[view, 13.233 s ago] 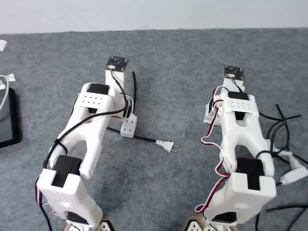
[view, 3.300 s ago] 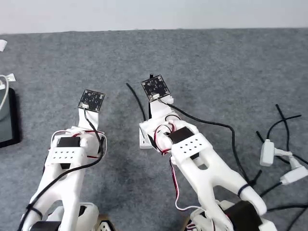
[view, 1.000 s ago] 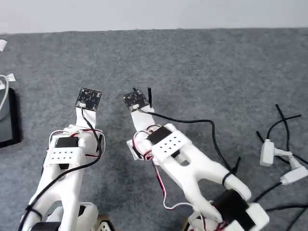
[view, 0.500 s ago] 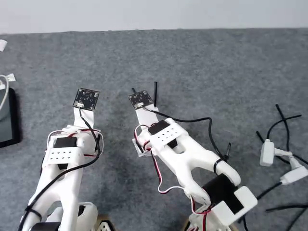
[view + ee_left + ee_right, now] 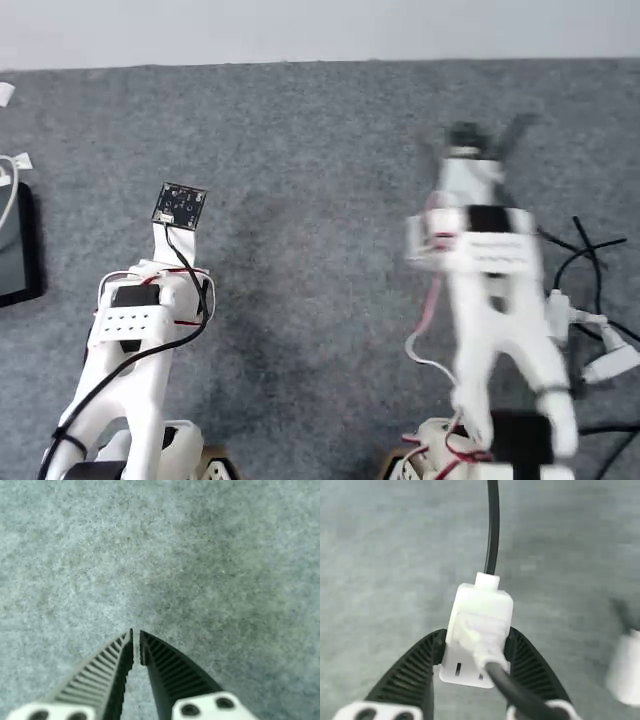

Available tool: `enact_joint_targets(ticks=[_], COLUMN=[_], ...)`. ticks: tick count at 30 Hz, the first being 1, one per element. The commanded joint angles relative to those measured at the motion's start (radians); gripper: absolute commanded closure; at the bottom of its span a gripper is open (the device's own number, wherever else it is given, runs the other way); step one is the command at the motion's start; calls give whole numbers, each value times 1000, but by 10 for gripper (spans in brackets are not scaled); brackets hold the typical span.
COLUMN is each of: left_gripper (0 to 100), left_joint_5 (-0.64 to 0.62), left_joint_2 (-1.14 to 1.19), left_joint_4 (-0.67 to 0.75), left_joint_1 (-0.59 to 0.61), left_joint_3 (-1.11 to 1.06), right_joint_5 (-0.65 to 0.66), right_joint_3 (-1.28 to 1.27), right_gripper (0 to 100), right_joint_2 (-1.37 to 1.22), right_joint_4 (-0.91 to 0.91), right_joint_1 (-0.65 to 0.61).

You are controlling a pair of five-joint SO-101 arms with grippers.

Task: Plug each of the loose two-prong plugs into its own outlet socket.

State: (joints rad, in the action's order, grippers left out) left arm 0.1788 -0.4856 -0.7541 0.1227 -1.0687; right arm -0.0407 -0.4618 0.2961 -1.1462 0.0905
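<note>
The left arm is held stretched forward, the left gripper pointed down with jaws pressed together. The right arm is extended forward, and the right gripper is clamped around a white socket block.

No words, labels, numbers or signs can be read on anything in these views.

White arms, black ribbed fingers, black cables
</note>
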Motion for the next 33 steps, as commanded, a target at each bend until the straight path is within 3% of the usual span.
enact_joint_targets(ticks=[1,6,10,16,19,24,29,33], left_gripper=[986,986,986,985,985,985,986,986], left_joint_5=[-12,-12,-12,-15,-15,-15,-15,-15], left_joint_2=[-46,-189,-404,-740,-847,-945,-1056,-1218], left_joint_4=[83,100,100,84,0,-143,-265,-347], left_joint_1=[52,57,55,55,55,64,64,64], left_joint_3=[7,-73,-185,-348,-371,-374,-381,-423], right_joint_5=[66,138,161,126,92,78,126,160], right_joint_3=[55,6,-37,15,121,249,91,-212], right_gripper=[987,987,954,610,684,995,990,987], right_joint_2=[99,56,-16,-54,-12,105,240,400], right_joint_4=[-48,1,107,21,-99,-320,-400,-237], right_joint_1=[220,481,588,590,590,553,481,423])
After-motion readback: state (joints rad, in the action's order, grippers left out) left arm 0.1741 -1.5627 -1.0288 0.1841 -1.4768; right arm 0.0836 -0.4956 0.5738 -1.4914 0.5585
